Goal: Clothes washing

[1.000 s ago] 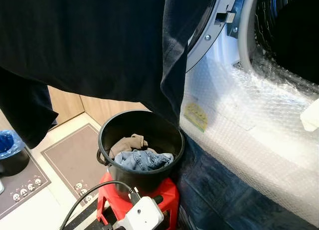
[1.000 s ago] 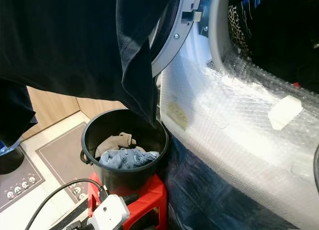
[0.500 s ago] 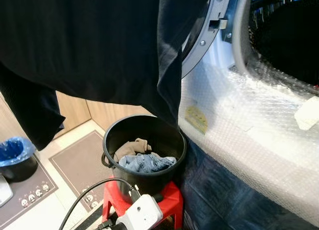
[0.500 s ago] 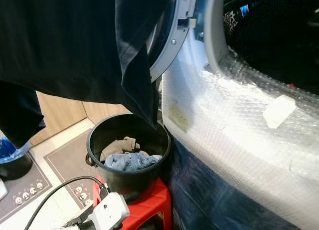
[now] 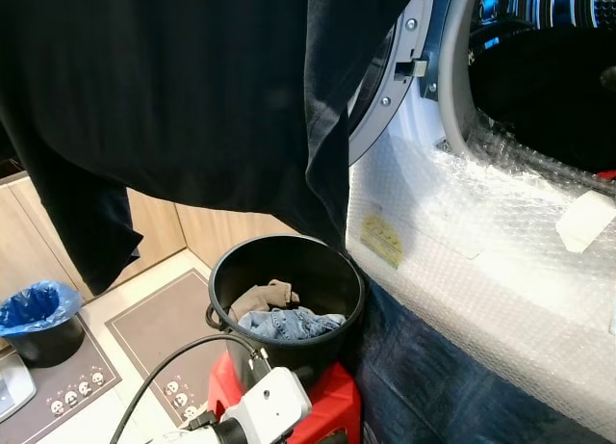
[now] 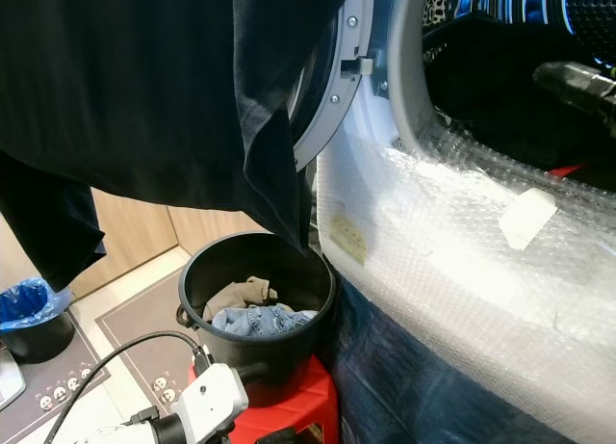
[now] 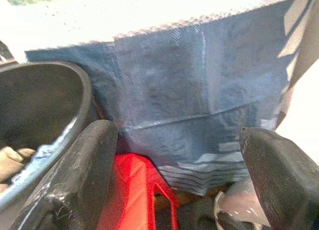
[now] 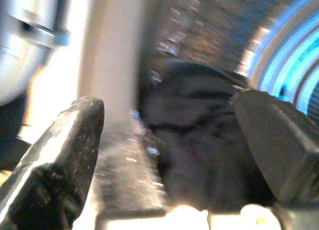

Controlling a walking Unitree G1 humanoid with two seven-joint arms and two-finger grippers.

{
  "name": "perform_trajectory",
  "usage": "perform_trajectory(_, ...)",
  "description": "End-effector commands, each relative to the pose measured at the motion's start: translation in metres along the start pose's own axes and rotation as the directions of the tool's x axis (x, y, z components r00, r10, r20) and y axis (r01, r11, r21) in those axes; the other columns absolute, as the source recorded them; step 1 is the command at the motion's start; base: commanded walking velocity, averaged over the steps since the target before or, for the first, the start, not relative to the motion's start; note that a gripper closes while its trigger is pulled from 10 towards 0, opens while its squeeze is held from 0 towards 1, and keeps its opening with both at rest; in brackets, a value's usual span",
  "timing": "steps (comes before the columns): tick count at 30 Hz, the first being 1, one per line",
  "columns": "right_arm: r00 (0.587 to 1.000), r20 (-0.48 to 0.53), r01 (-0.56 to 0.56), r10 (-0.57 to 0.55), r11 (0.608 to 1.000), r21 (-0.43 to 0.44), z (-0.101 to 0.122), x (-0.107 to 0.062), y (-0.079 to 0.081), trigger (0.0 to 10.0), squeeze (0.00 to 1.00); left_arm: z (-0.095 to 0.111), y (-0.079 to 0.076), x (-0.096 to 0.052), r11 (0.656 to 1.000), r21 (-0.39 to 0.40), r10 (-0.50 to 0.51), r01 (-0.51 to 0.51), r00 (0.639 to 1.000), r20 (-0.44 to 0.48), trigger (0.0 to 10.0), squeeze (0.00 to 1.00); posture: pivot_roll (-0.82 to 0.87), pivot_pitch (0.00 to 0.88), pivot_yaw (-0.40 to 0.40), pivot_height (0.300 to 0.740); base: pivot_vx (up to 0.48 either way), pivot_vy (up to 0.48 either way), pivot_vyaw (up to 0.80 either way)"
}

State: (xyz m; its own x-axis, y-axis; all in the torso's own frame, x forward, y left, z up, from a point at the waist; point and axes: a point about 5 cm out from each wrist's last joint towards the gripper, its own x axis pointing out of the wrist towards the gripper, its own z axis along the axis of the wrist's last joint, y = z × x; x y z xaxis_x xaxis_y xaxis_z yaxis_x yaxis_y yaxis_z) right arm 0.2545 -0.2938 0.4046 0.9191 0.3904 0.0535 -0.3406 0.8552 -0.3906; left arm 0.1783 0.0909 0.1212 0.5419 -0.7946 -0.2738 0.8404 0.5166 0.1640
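Observation:
A big black garment (image 5: 192, 88) hangs down from above the top edge, in front of the open washer door (image 5: 399, 68); what holds it is hidden. Below it a black bucket (image 5: 226, 271) stands on a red stool (image 5: 337, 405), with a denim piece (image 5: 289, 322) and a brown cloth (image 5: 265, 297) inside. The drum opening (image 5: 549, 107) at the upper right has dark clothes in it. My right gripper (image 8: 169, 140) is open at the drum mouth, one finger (image 6: 577, 83) showing there. My left gripper (image 7: 174, 155) is open and low beside the bucket and stool.
Bubble wrap (image 5: 481, 242) covers the washer's front, with a white tape patch (image 5: 585, 221) on it, and a blue cloth (image 5: 423, 386) hangs below. A bin with a blue bag (image 5: 38, 314) and grey mats (image 5: 164, 319) are on the floor to the left.
The camera has tilted up and shifted, so more of the drum shows. A finger of my right gripper has come into view at the drum mouth.

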Motion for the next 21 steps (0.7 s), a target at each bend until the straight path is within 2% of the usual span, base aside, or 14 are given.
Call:
perform_trajectory(1, 0.993, 0.095, -0.071, 0.069, 0.997, 0.013, 0.004, -0.008, 0.011, 10.0, 0.00, -0.001, 0.006, 0.001, 0.999, 0.024, 0.030, -0.030, 1.000, 0.003, 10.0, 0.00, -0.12, 0.002, -0.009, 0.740, 0.000, 0.000, 0.00)
perform_trajectory(2, 0.986, 0.143, -0.090, 0.087, 0.996, 0.013, 0.005, -0.009, 0.014, 10.0, 0.00, -0.001, 0.008, 0.001, 0.999, 0.026, 0.044, -0.044, 0.999, 0.006, 10.0, 0.00, -0.12, 0.002, -0.009, 0.740, 0.000, 0.000, 0.00)
perform_trajectory(5, 0.947, 0.263, -0.223, 0.183, 0.966, 0.129, -0.005, -0.011, 0.028, 10.0, 0.00, 0.001, 0.017, 0.003, 0.995, 0.008, 0.100, -0.100, 0.995, 0.030, 10.0, 0.00, -0.12, 0.000, -0.006, 0.740, 0.000, 0.000, 0.00)
perform_trajectory(6, 0.922, 0.315, -0.286, 0.225, 0.945, 0.161, -0.012, -0.013, 0.039, 10.0, 0.00, 0.000, 0.022, 0.004, 0.991, 0.017, 0.135, -0.136, 0.990, 0.032, 10.0, 0.00, -0.11, 0.000, -0.005, 0.740, 0.000, 0.000, 0.00)
perform_trajectory(7, 0.922, 0.315, -0.286, 0.225, 0.945, 0.161, -0.012, -0.013, 0.039, 10.0, 0.00, 0.000, 0.022, 0.004, 0.991, 0.017, 0.135, -0.136, 0.990, 0.032, 10.0, 0.00, -0.11, 0.000, -0.005, 0.740, 0.000, 0.000, 0.00)
perform_trajectory(9, 0.885, 0.370, -0.367, 0.284, 0.914, 0.175, -0.020, -0.013, 0.056, 10.0, 0.00, -0.003, 0.027, 0.005, 0.987, 0.017, 0.159, -0.159, 0.987, 0.027, 10.0, 0.00, -0.11, 0.000, -0.004, 0.740, 0.000, 0.000, 0.00)
perform_trajectory(10, 0.847, 0.412, -0.438, 0.337, 0.881, 0.180, -0.023, -0.015, 0.068, 10.0, 0.00, -0.005, 0.029, 0.005, 0.984, 0.025, 0.175, -0.176, 0.984, 0.020, 10.0, 0.00, -0.10, 0.000, -0.003, 0.740, 0.000, 0.000, 0.00)
perform_trajectory(11, 0.847, 0.412, -0.438, 0.337, 0.881, 0.180, -0.023, -0.015, 0.068, 10.0, 0.00, -0.005, 0.029, 0.005, 0.984, 0.025, 0.175, -0.176, 0.984, 0.020, 10.0, 0.00, -0.10, 0.000, -0.003, 0.740, 0.000, 0.000, 0.00)
perform_trajectory(13, 0.759, 0.492, -0.578, 0.427, 0.790, 0.205, -0.027, -0.018, 0.091, 10.0, 0.00, -0.010, 0.035, 0.006, 0.978, 0.050, 0.204, -0.204, 0.979, 0.010, 10.0, 0.00, -0.10, 0.000, -0.004, 0.740, 0.000, 0.000, 0.00)
perform_trajectory(14, 0.759, 0.492, -0.578, 0.427, 0.790, 0.205, -0.027, -0.018, 0.091, 10.0, 0.00, -0.010, 0.035, 0.006, 0.978, 0.050, 0.204, -0.204, 0.979, 0.010, 10.0, 0.00, -0.10, 0.000, -0.004, 0.740, 0.000, 0.000, 0.00)
perform_trajectory(16, 0.727, 0.510, -0.620, 0.460, 0.758, 0.202, -0.030, -0.019, 0.101, 10.0, 0.00, -0.012, 0.037, 0.006, 0.974, 0.060, 0.217, -0.217, 0.976, 0.006, 10.0, 0.00, -0.10, 0.000, -0.003, 0.740, 0.000, 0.000, 0.00)
perform_trajectory(17, 0.710, 0.514, -0.649, 0.481, 0.730, 0.215, -0.035, -0.020, 0.109, 10.0, 0.00, -0.014, 0.039, 0.008, 0.972, 0.075, 0.224, -0.223, 0.975, 0.006, 10.0, 0.00, -0.09, 0.000, -0.003, 0.740, 0.000, 0.000, 0.00)
perform_trajectory(18, 0.670, 0.523, -0.705, 0.527, 0.672, 0.227, -0.042, -0.021, 0.123, 10.0, 0.00, -0.018, 0.040, 0.011, 0.970, 0.090, 0.226, -0.225, 0.974, 0.003, 10.0, 0.00, -0.09, 0.000, -0.003, 0.740, 0.000, 0.000, 0.00)
perform_trajectory(21, 0.624, 0.557, -0.762, 0.547, 0.585, 0.278, -0.050, -0.020, 0.140, 10.0, 0.00, -0.022, 0.039, 0.013, 0.973, 0.095, 0.210, -0.209, 0.978, -0.001, 10.0, 0.00, -0.09, 0.000, -0.002, 0.740, 0.000, 0.000, 0.00)
